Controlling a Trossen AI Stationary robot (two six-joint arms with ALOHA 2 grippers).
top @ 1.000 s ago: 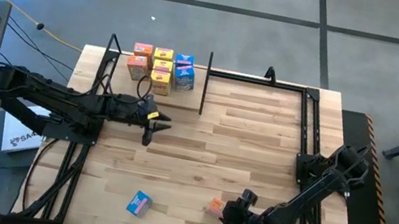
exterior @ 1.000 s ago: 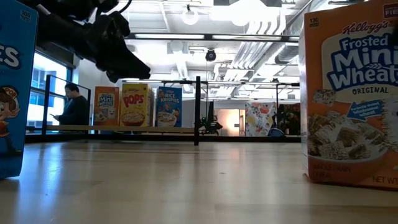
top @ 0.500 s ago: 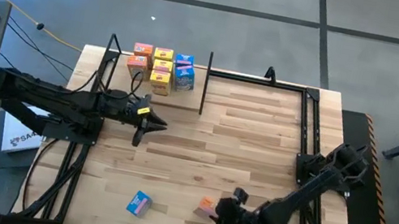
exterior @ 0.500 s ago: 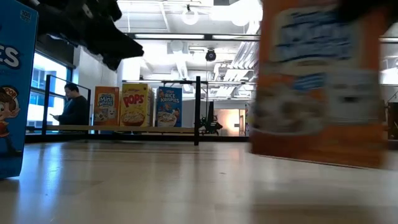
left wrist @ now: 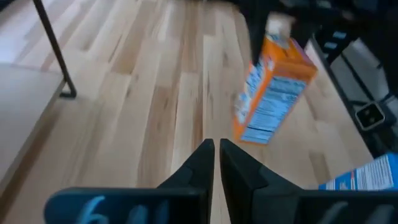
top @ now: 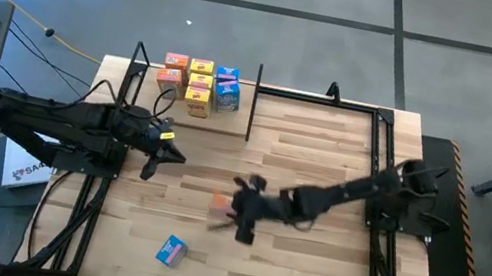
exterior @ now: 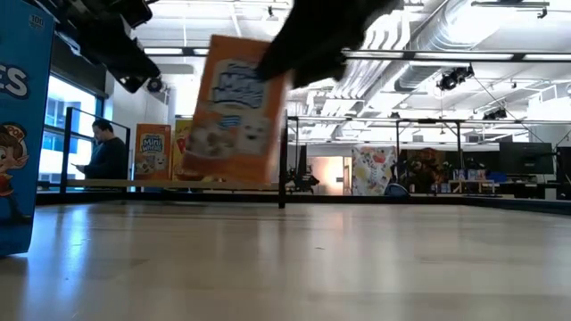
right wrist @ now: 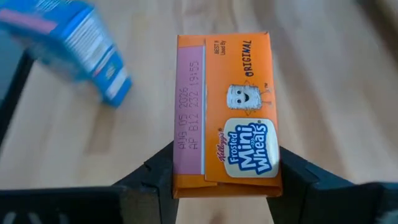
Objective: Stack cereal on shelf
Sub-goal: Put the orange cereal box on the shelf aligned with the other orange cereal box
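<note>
An orange cereal box point(right wrist: 222, 142) sits pinched between the fingers of the right claw point(top: 238, 210), lifted clear of the surface point(top: 321, 172) near its middle and tilted in the low view. The left claw point(left wrist: 211, 163) hangs over the surface's left part, fingers pressed together, holding nothing. A blue cereal box point(top: 170, 250) lies alone near the front edge. Seven boxes stand on the shelf point(top: 229, 121) at the back left; in the low view the carried box hides part of that row.

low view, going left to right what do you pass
Blue cereal box at the left edge → person in the room behind → orange box on the shelf → tilted orange box held off the table by the right claw → black shelf post
</note>
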